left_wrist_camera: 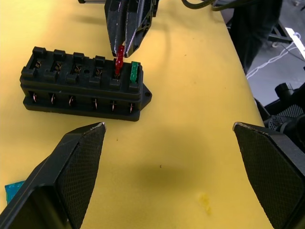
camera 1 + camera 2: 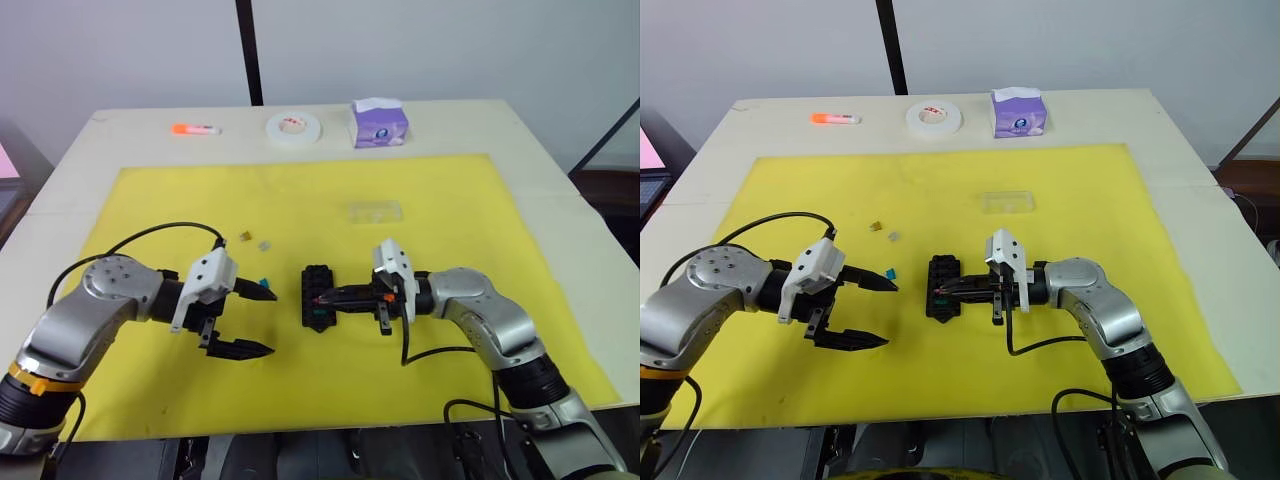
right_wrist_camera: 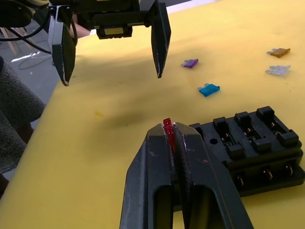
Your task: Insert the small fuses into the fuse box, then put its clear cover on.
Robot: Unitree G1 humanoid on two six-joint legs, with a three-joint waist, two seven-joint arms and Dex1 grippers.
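Right pincer (image 3: 172, 136) pinches a red fuse (image 1: 119, 56) over the black fuse box (image 2: 318, 297), beside a seated green fuse (image 1: 135, 72). Left pincer (image 2: 248, 319), spread wide, hovers just beside it. Loose fuses (image 3: 208, 89) and clear cover (image 2: 375, 211) lie on the table's yellow mat (image 2: 450, 190).

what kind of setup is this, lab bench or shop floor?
Probably a lab or test bench, not a shop floor: a plain pale table covered by a yellow mat, with a roll of white tape and a purple tissue box at the back. White wall panels stand behind.
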